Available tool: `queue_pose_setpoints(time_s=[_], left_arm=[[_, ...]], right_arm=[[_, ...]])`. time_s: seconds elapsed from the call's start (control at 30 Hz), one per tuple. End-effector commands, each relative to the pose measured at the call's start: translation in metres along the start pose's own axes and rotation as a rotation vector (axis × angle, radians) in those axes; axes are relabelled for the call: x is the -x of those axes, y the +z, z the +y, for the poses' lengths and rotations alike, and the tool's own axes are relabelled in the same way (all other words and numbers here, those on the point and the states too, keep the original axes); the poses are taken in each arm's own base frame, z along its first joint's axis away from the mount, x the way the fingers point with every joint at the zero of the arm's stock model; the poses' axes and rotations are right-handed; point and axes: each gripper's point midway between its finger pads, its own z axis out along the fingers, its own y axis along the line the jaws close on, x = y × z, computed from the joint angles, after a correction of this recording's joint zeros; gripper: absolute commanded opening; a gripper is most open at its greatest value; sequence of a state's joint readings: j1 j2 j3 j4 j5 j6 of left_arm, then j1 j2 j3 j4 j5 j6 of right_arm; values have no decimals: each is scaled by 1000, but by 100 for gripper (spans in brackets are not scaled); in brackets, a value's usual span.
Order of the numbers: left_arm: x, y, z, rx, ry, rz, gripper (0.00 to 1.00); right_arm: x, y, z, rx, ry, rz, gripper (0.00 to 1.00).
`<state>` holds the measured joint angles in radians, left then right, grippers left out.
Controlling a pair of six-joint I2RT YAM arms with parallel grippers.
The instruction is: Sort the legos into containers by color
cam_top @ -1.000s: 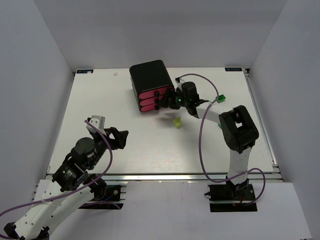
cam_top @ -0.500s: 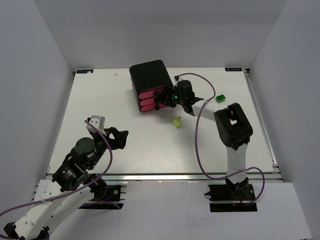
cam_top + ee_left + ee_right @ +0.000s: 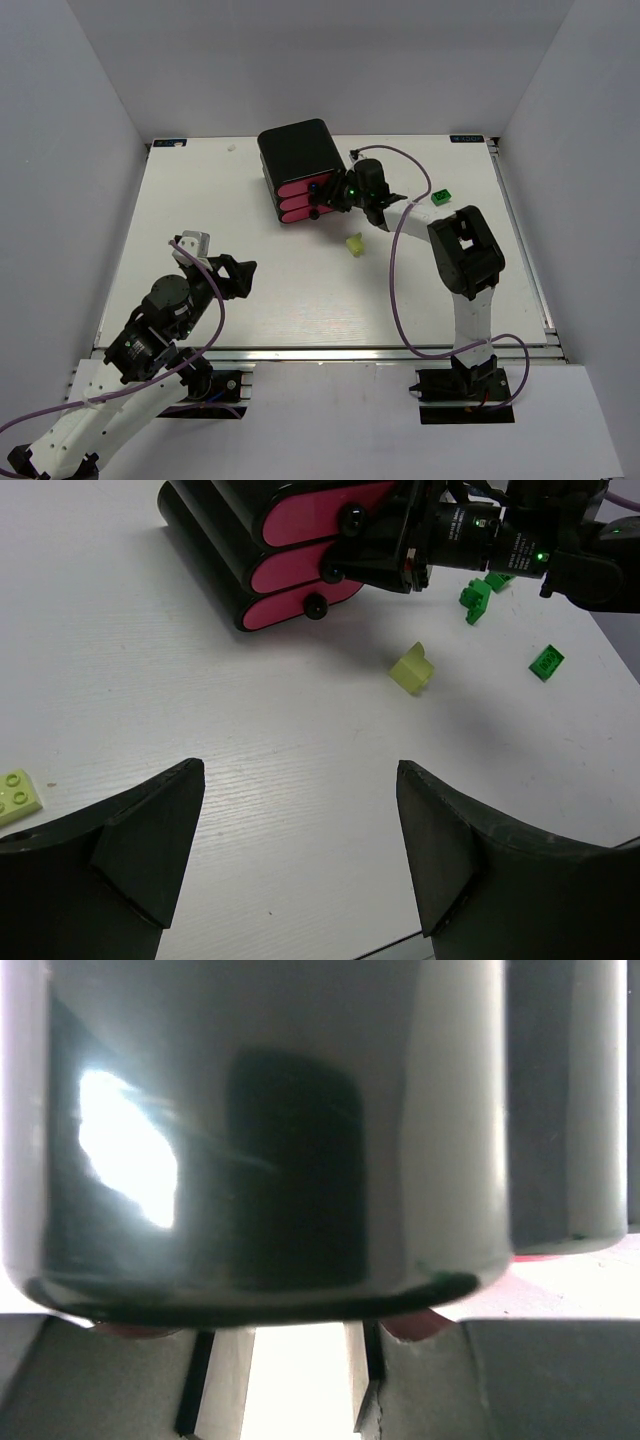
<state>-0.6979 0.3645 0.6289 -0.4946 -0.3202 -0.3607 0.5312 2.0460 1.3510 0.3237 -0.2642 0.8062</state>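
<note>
Legos [image 3: 412, 669] lie loose on the white desk [image 3: 280, 300], none of them in a drawer that can be seen. A pale yellow brick [image 3: 354, 243] sits in the open, a little in front of the black cabinet [image 3: 298, 150]. Two green bricks [image 3: 476, 597] lie close together just beside the right arm. A flat green brick [image 3: 546, 662] lies further out toward the desk's right side. A flat yellow-green brick [image 3: 15, 792] rests near the left arm. The cabinet stands toward the back of the desk, and its three pink drawers [image 3: 300, 565] are stacked with their fronts in line, each with a small black knob [image 3: 316, 605]. The right arm's fingers [image 3: 325, 193] are up against the drawer fronts at about the level of the upper two knobs. Its own camera shows only a glossy black curved surface very close, with slivers of pink, so I cannot tell whether they grip a knob or stand apart. The left arm's fingers [image 3: 240, 270] hang spread wide over bare desk near the front left, well apart from the cabinet, with nothing between them.
</note>
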Motion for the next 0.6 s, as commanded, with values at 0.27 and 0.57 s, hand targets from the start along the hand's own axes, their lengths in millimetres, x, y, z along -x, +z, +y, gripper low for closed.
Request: queue_pose_setpoints(time_s=[0.27,0.57], left_arm=[[-2,0,4,22,-4,1,87],[-5,2,4,29,-3,15,87]], right_arm=[[-11,-36,-6,8,21,-23,16],[-36,-71,-20,-14,5,4,16]])
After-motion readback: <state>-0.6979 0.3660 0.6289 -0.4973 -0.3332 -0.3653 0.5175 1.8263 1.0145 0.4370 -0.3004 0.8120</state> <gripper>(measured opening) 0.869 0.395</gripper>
